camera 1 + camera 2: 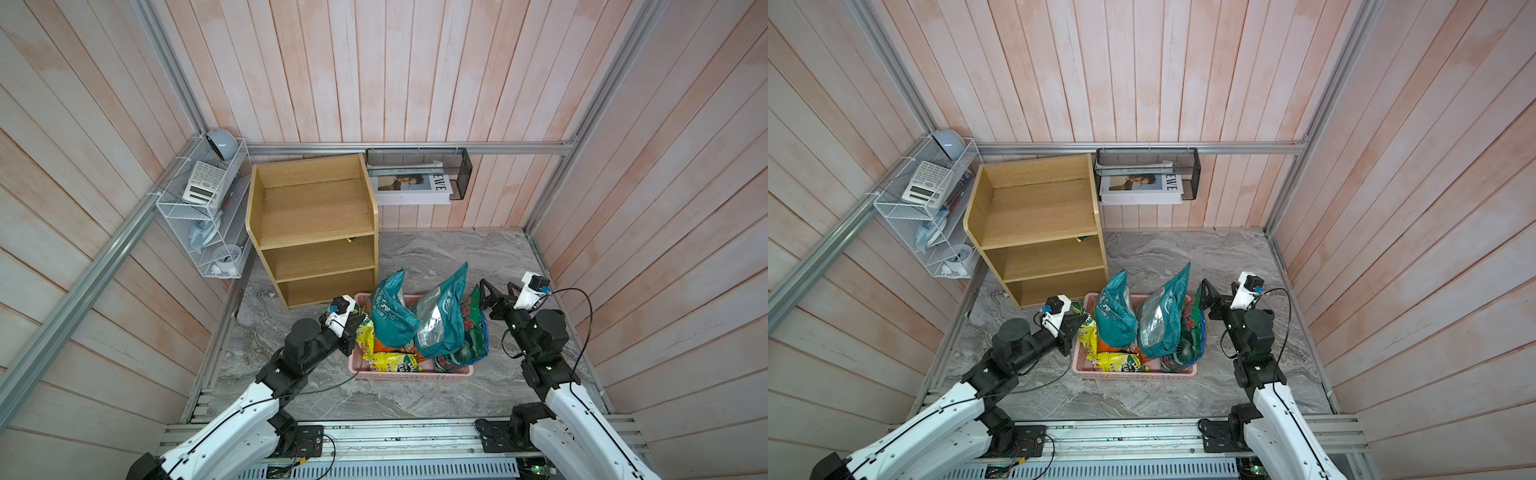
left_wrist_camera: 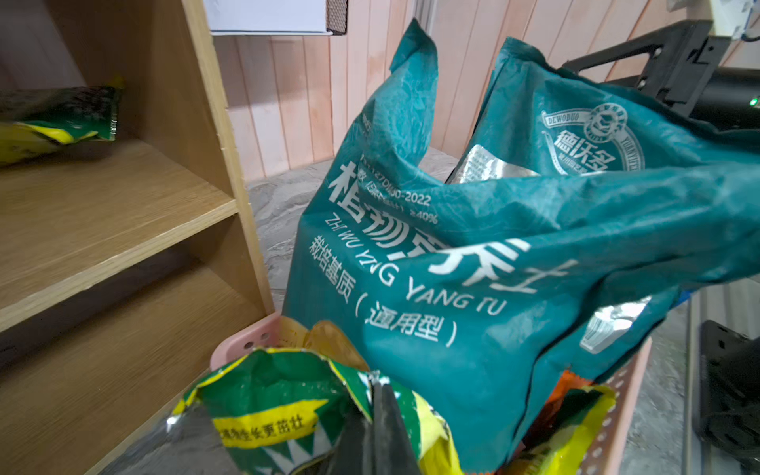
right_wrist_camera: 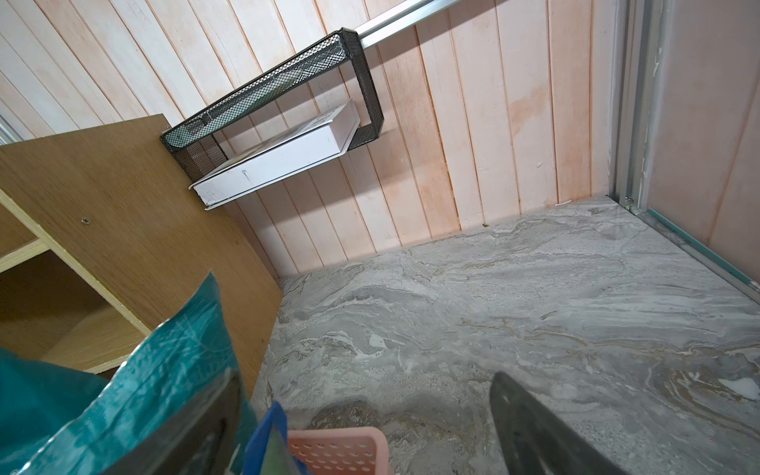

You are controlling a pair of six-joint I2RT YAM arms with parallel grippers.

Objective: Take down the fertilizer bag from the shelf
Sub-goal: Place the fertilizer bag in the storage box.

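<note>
3-tier wooden shelf (image 1: 313, 208) behind a pink basket (image 1: 411, 376). Left gripper (image 1: 362, 319), fully closed, pinches a yellow-green fertilizer bag (image 2: 283, 407) by its crumpled top, at the basket's left edge. It looks soft, saggy and slippery, so that top seam suits gripping. Right gripper (image 1: 498, 291) gapes empty. 1 similar bag (image 2: 57, 119) lies on the middle shelf.

The left arm (image 1: 257, 399) is stretching forward and low, its pincer (image 2: 376, 405) pinching tight on the green-and-yellow fertilizer bag (image 2: 279, 395) at its tips. The right arm (image 1: 569, 399) is standing bent, its pincer (image 1: 496, 287) gaping wide, gripping nothing.
</note>
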